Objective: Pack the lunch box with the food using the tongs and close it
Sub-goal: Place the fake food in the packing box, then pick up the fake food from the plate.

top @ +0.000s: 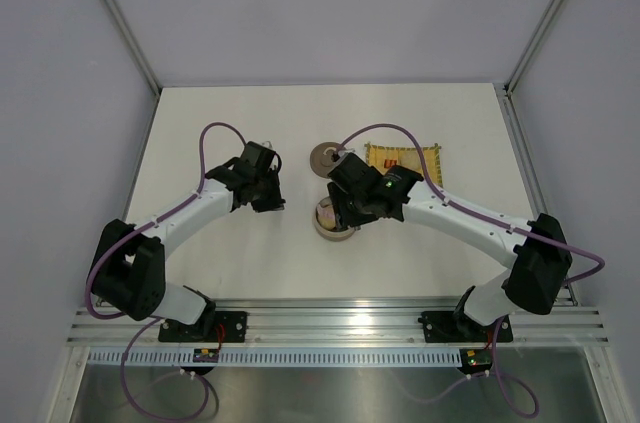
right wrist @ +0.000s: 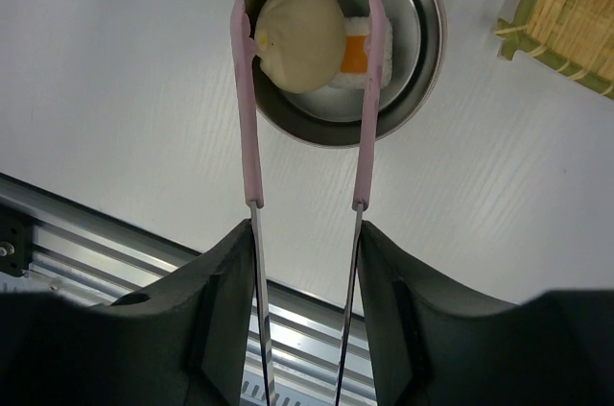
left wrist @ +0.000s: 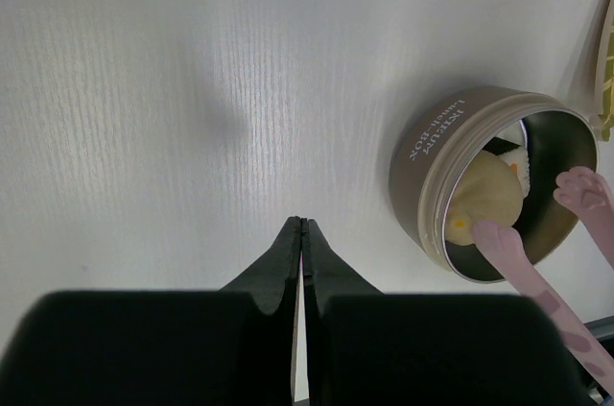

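right gripper [right wrist: 307,233] is gripping the tongs [right wrist: 247,118], tips spread either side of the cream bun [right wrist: 299,36] sitting in the tin [right wrist: 422,70] by a sushi piece [right wrist: 353,53], looks like it's dropping it off, while the left gripper [left wrist: 303,233] is hanging pinched shut and empty nearby, out of the way

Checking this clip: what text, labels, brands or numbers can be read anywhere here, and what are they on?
"Lunch-BOX": printed on the outer wall of the tin, seen from the left wrist.
"JXIEU4", or something close: the larger line beside it on the same wall; the letters are uncertain.
Nothing else readable shows in any view.
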You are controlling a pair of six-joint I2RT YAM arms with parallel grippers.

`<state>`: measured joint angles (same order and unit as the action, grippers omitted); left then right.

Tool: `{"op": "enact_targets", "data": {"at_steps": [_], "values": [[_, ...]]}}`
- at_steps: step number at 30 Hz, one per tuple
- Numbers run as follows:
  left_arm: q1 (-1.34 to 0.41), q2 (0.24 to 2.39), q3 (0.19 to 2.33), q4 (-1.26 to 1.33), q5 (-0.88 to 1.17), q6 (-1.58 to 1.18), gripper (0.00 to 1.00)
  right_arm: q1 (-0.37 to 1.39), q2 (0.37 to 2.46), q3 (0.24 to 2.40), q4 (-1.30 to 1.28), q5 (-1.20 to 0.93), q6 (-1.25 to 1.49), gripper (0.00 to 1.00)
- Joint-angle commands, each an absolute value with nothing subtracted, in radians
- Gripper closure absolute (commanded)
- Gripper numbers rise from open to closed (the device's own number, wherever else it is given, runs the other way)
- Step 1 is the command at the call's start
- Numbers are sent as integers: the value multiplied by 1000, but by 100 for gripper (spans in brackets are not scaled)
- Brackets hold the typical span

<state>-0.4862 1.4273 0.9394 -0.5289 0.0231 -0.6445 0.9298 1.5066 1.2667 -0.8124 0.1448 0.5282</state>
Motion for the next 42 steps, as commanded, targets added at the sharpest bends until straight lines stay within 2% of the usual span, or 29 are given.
{"op": "enact_targets", "data": {"at_steps": [1, 7, 11, 13, 21, 26, 33, 39, 42], "values": [[-483, 1405, 934, -499, 37, -640, 100, 940, 1476, 1327, -815, 190, 525, 48], [-483, 1402, 927, -500, 34, -638, 100, 940, 1474, 1335, -804, 199, 528, 49], [-483, 1404, 928, -499, 35, -638, 100, 940, 1448, 1347, -810, 248, 532, 61], [-485, 1402, 928, -500, 34, -637, 100, 940, 1430, 1358, -816, 276, 531, 62], [-485, 1397, 928, -500, 35, -632, 100, 907, 1391, 1384, -874, 413, 546, 61], [-485, 1378, 928, -511, 25, -624, 100, 706, 1336, 1292, -807, 319, 523, 61], [-485, 1371, 936, -514, 23, -615, 100, 536, 1370, 1214, -744, 261, 466, 59], [-485, 1373, 931, -515, 26, -614, 100, 486, 1443, 1221, -686, 213, 442, 52], [-483, 1371, 933, -518, 25, -612, 100, 479, 1485, 1238, -670, 204, 428, 52]]}}
